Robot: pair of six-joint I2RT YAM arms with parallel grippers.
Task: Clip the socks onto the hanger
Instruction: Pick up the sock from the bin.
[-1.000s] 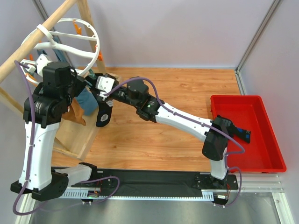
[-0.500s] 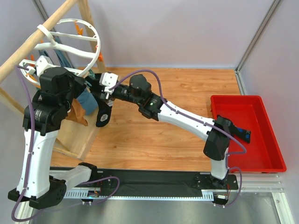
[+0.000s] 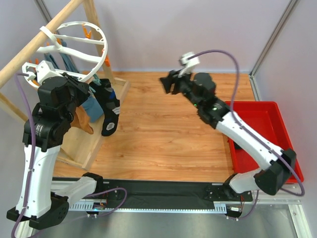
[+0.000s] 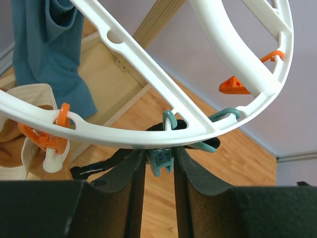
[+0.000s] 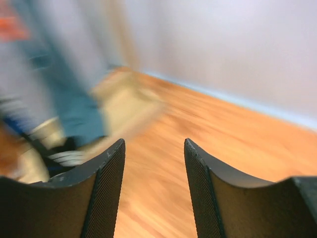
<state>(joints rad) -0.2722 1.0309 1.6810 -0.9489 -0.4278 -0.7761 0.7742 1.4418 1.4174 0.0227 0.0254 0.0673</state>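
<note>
Right wrist picture is smearing; I am reading right gripper (image 5: 154, 144) apart, empty. My left gripper (image 4: 158, 148) is clamping a teal clip (image 4: 161, 161) on the hanger (image 4: 148, 67). One sock (image 3: 110, 111) is hanging there, long axis vertical, top hard to make out.

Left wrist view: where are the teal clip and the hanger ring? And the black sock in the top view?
teal clip (image 4: 161, 159), left wrist view, its lower body.
hanger ring (image 4: 109, 136), left wrist view, near rim.
black sock (image 3: 113, 108), top view, its middle.
</note>
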